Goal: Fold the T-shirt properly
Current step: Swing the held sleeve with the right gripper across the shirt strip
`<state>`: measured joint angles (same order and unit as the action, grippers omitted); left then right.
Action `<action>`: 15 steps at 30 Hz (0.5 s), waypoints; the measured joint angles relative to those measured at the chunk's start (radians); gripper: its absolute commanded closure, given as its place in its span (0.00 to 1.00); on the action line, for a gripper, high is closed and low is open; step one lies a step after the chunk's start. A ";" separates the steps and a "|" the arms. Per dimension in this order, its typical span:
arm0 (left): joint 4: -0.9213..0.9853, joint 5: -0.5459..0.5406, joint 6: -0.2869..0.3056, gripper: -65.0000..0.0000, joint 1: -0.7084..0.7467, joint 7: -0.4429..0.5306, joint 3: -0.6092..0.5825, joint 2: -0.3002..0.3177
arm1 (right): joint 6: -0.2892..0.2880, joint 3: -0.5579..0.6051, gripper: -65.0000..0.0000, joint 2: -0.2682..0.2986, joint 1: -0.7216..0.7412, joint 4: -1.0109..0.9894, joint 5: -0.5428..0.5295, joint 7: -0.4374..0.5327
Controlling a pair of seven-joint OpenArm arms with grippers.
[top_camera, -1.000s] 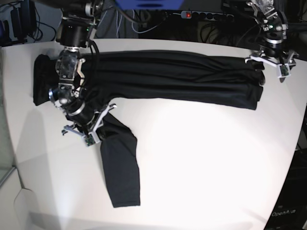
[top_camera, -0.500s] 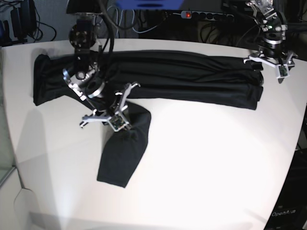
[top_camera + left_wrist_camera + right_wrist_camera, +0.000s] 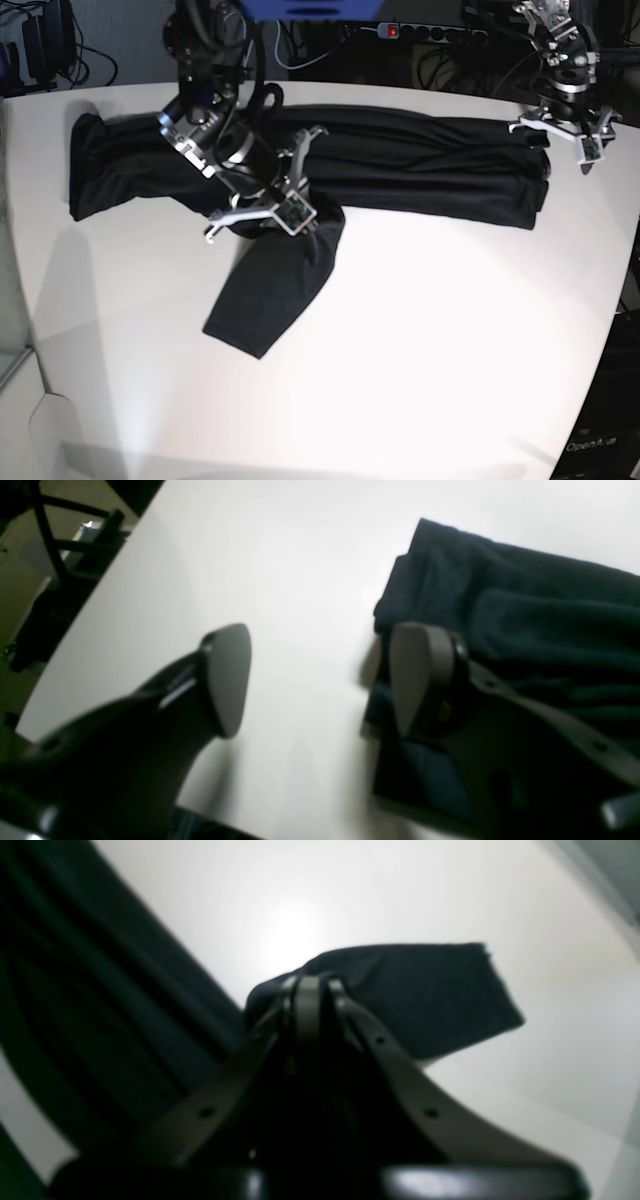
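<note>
As before, right claw [image 3: 300, 215] pinching T-shirt [image 3: 420, 165] sleeve, now farther right.

Black arms [image 3: 205, 95], looped cables, silver-bracketed grey-padded end effectors [image 3: 320, 680]

Right wrist view: the right claw [image 3: 309, 990] fills the lower centre, its two fingers pressed together on a fold of the black T-shirt [image 3: 400, 995]. Beyond the claw, a flat sleeve end of the T-shirt extends to the right over the white worktop [image 3: 300, 900], its far edge straight. Left of the claw, the pleated body of the T-shirt runs diagonally across the worktop.
</note>
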<state>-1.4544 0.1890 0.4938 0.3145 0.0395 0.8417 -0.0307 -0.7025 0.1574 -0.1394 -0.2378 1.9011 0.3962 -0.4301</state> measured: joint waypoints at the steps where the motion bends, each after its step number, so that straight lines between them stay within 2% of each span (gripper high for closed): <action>1: 0.000 0.000 0.002 0.35 0.000 0.000 0.000 0.000 | 0.000 0.004 1.00 -0.004 -0.012 -0.001 0.000 0.001; 15: 0.000 -0.003 0.003 0.35 -0.025 0.003 -0.002 0.014 | 0.003 0.179 1.00 -0.007 -0.087 -0.001 0.001 0.003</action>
<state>-1.4544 0.1860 0.4973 0.2897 0.0425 0.8398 -0.0166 -0.6991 0.3367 -0.1467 -0.3252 1.9003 0.3973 -0.4271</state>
